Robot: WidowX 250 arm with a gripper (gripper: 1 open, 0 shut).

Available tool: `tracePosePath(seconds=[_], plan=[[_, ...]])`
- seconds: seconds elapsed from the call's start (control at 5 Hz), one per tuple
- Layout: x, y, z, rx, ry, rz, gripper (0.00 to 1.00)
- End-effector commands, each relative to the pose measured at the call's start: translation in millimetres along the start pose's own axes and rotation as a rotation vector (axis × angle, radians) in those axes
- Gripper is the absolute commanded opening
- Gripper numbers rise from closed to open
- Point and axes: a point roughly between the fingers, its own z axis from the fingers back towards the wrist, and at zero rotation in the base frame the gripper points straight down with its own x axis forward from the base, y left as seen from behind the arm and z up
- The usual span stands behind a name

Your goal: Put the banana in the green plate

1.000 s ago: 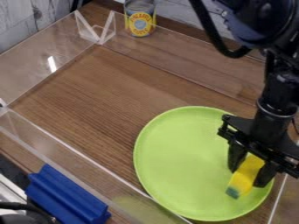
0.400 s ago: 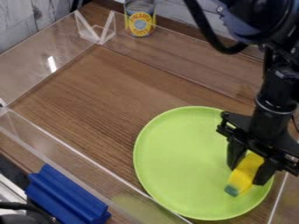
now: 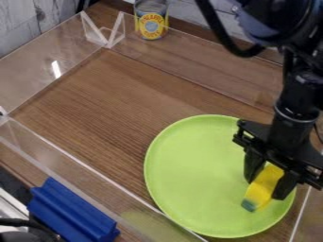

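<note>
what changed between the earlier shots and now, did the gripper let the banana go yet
Only the arm and the banana shifted slightly. The gripper stays shut on the banana, holding it low over the right side of the green plate, not released. The blue object and the can are where they were.

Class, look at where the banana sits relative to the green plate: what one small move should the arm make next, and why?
Probably open the jaws. The gripper points down over the right side of the green plate, shut on the banana, whose lower end seems to rest on or just above the plate surface. Letting go should leave it lying inside the rim.
</note>
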Motion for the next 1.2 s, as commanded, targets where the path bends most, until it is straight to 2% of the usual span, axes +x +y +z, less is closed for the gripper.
tracePosePath(seconds=[0.0,1.0], plan=[[2.7,-3,19.2,-0.021,-0.068,-0.013,0.0],[-3.9,-5,31.9,-0.031,-0.106,-0.027,0.0]])
